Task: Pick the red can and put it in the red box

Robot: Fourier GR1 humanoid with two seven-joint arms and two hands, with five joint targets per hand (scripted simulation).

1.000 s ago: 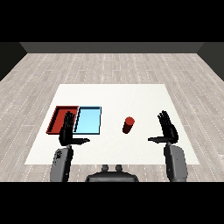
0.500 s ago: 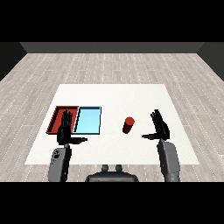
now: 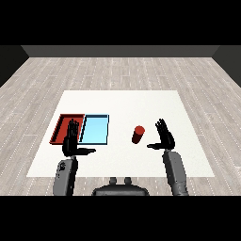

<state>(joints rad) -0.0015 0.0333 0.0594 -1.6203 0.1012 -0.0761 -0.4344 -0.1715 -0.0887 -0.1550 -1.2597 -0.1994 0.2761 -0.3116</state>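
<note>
Both grey forearms are reaching forward; the left robot hand (image 3: 71, 142) and right robot hand (image 3: 165, 138) are holding fingers straight, thumbs pointing inward.

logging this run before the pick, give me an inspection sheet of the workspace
surface: white table, lit evenly, no marks seen
job's things: red can upright on the table, right of both trays; red tray at the left, light blue tray beside it on its right; nothing seen in either tray
clutter: nothing seen
hands: left hand open, fingers straight, over the near edge of the red tray; right hand open, palm toward the can, apart from it
cables: nothing seen
surroundings: grey plank floor, dark wall behind
</note>
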